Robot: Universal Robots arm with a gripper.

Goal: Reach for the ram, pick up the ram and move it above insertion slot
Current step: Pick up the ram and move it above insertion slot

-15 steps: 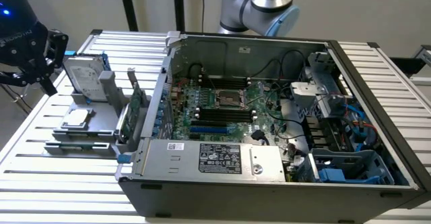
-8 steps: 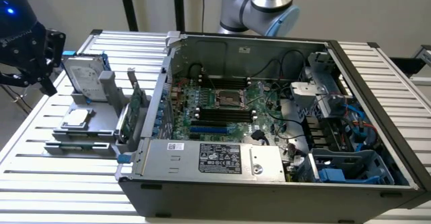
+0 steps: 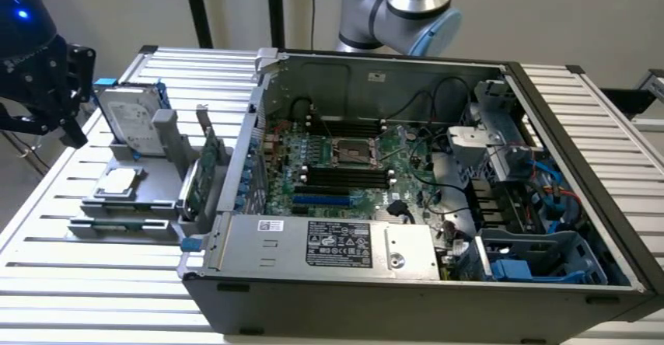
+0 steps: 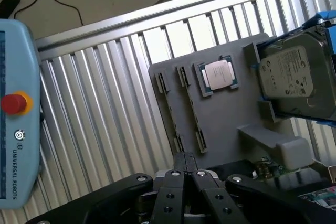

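Observation:
My gripper hangs at the exterior view's left, above the slatted table and just beside the grey parts holder. In the wrist view its fingers meet tip to tip, shut, with nothing visible between them. Beyond the tips lies the holder with two narrow clip rails. I cannot tell whether a thin ram stick stands in these rails; no green stick is plain to see. The black memory slots lie on the motherboard inside the open computer case.
On the holder stand a grey hard drive, a CPU and a broader green card with a metal bracket. A pale blue teach pendant lies on the table. The case's wall rises beside the holder.

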